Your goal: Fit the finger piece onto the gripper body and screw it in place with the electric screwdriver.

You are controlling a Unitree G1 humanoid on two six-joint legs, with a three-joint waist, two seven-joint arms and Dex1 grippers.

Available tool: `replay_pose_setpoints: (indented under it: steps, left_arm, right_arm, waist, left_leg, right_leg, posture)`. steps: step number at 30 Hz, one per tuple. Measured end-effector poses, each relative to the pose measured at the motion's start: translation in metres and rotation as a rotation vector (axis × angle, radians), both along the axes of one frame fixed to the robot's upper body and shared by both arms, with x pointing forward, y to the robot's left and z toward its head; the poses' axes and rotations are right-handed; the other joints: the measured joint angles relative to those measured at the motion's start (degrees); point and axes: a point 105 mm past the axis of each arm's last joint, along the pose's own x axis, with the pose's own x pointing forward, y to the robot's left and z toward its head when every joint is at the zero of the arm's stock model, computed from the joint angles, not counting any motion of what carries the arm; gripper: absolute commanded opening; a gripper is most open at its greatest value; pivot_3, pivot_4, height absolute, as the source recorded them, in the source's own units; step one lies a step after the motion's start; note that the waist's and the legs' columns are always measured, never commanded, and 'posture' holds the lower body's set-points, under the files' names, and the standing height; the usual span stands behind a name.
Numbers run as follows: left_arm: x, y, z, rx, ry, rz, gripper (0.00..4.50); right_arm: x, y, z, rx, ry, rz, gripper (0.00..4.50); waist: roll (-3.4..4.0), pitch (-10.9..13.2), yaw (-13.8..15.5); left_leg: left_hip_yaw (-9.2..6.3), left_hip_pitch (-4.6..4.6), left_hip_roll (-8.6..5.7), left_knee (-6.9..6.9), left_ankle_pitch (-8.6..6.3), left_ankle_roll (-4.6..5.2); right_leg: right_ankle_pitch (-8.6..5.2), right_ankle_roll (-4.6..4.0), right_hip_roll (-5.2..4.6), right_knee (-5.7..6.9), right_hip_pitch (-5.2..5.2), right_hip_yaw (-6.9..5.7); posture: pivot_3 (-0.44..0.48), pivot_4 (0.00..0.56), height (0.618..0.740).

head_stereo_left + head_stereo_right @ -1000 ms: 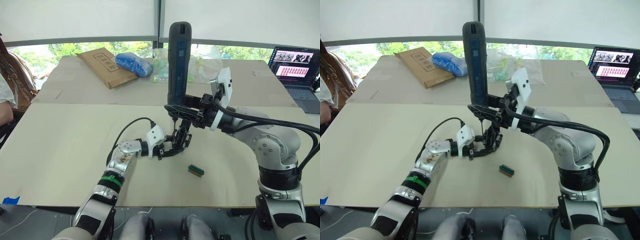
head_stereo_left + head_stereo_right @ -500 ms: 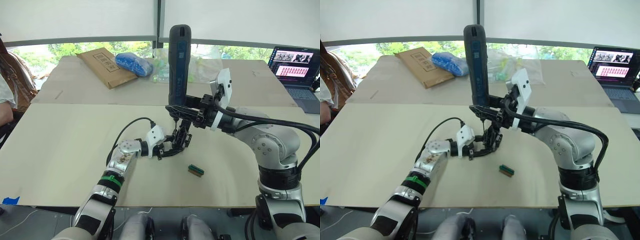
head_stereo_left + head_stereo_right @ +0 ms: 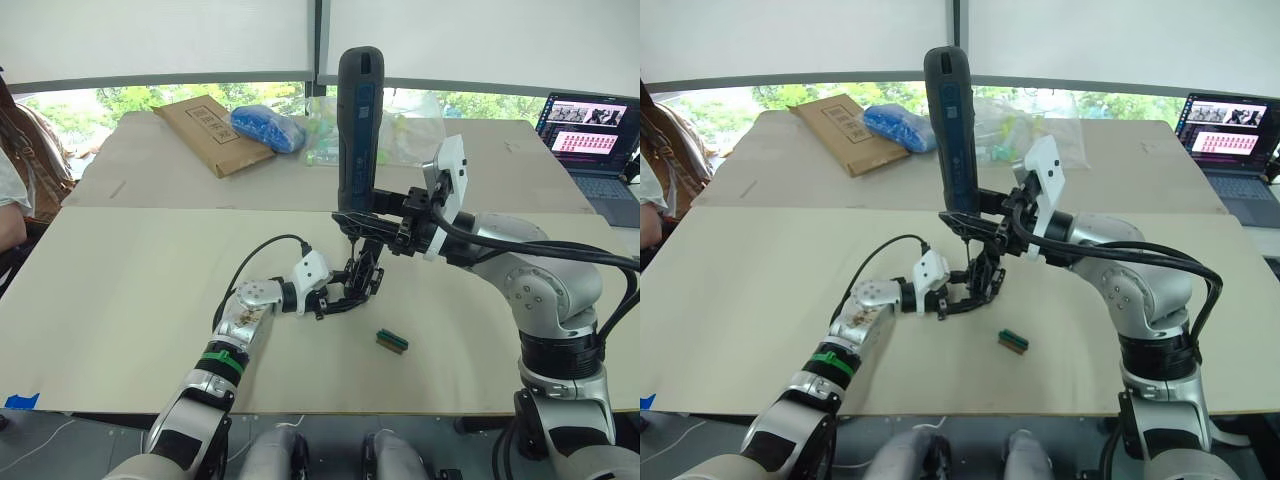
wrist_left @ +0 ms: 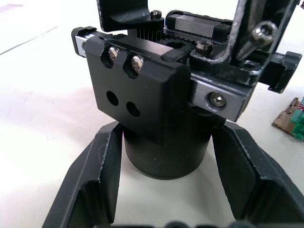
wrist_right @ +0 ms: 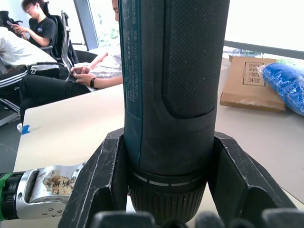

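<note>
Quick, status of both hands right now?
Left hand: closed on the gripper body, at its round base.
Right hand: closed on the electric screwdriver, held upright.

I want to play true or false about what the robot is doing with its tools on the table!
1. The right gripper holds the electric screwdriver standing upright. True.
2. The left gripper is closed around the round base of the gripper body. True.
3. The small green block is clamped in the left gripper. False: it lies loose on the table, apart from both grippers.
4. The screwdriver lies flat on the table. False: it is held up in the air, its tip pointing down at the gripper body.
5. A laptop sits open at the far right of the table. True.
6. The cardboard box rests on the gripper body. False: it lies far back on the table.
</note>
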Motion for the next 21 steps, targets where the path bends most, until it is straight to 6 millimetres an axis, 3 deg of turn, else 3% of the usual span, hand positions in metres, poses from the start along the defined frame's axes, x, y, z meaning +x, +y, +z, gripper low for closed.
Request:
replay_pose_setpoints:
  steps: [21]
  left_arm:
    - [-0.0001, 0.0002, 0.0000, 0.002, 0.001, -0.004, 2.30]
  right_arm:
    - [-0.0033, 0.0019, 0.0001, 0.072, 0.056, -0.018, 1.93]
  waist:
    - [0.00, 0.0, 0.0]
  left_leg:
    - [0.00, 0.00, 0.00, -0.02, 0.00, 0.00]
  right_leg:
    - [0.00, 0.00, 0.01, 0.00, 0.00, 0.00]
  posture:
    - [0.000, 0.150, 0.732]
